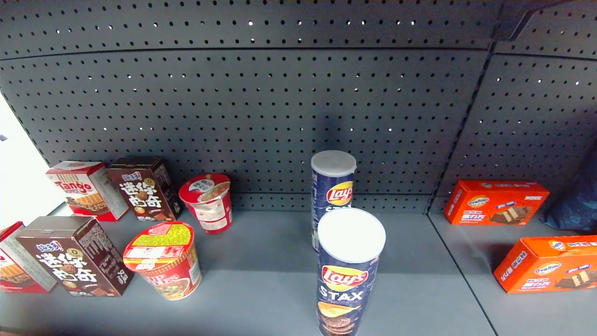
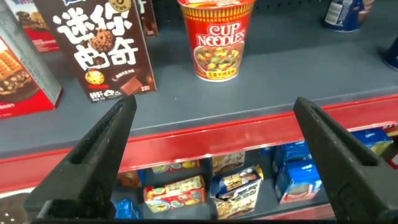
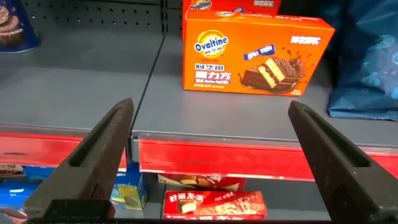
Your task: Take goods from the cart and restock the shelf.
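From where I stand, the restocking looks partway done. The shelf (image 1: 261,284) already holds a fair spread. A chip can (image 1: 350,280) stands near the front edge with a second chip can (image 1: 332,186) close behind it. To their left are a large noodle cup (image 1: 163,261) and a smaller noodle cup (image 1: 208,201). Farther left are brown biscuit boxes (image 1: 74,256) and red wafer boxes (image 1: 85,189). Orange cake boxes (image 1: 495,203) sit in the next bay to the right, near a blue bag (image 1: 576,205). The left gripper (image 2: 214,106) hangs in front of the shelf's red edge strip (image 2: 249,134), facing the large noodle cup, its fingers spread wide with nothing between them. The right gripper (image 3: 211,107) hangs before the orange cake boxes, equally wide and empty. There are bare stretches between the cups and the cans, and between the cans and the next bay. I'd judge more goods are wanted, and the next item is not yet fetched from the cart.
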